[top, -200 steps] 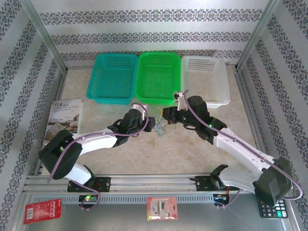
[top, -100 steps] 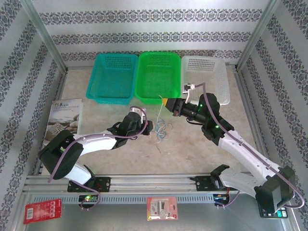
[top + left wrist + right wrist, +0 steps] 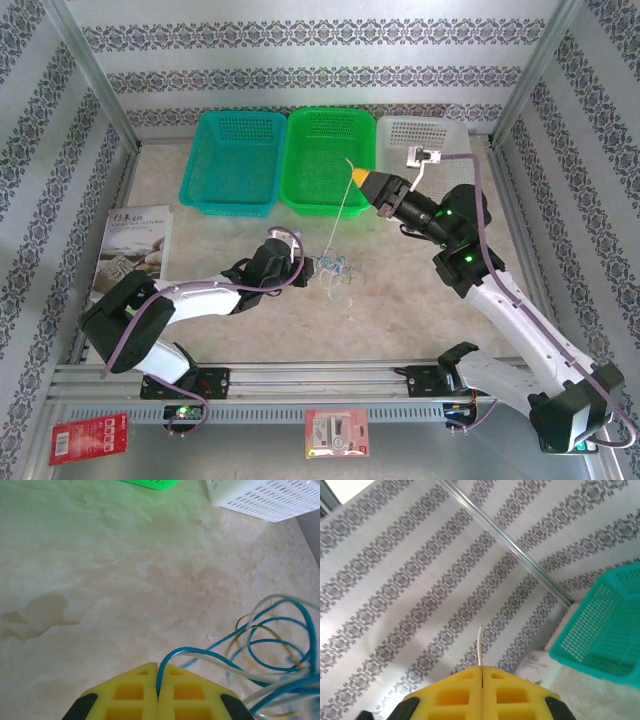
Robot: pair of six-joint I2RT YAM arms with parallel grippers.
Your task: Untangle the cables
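Cables (image 3: 335, 268) knotted from above, left pincer (image 3: 158, 666) nipping blue

cables (image 3: 336, 268) on table (image 3: 420, 310) | just right of left claw (image 3: 308, 266) | book (image 3: 135, 245) far left

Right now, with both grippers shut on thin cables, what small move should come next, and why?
Probably raise the right gripper a little higher, the left gripper holding the thin blue cable low. The thin whitish cable runs from the right gripper down into the tangled loops, so it seems not yet free.
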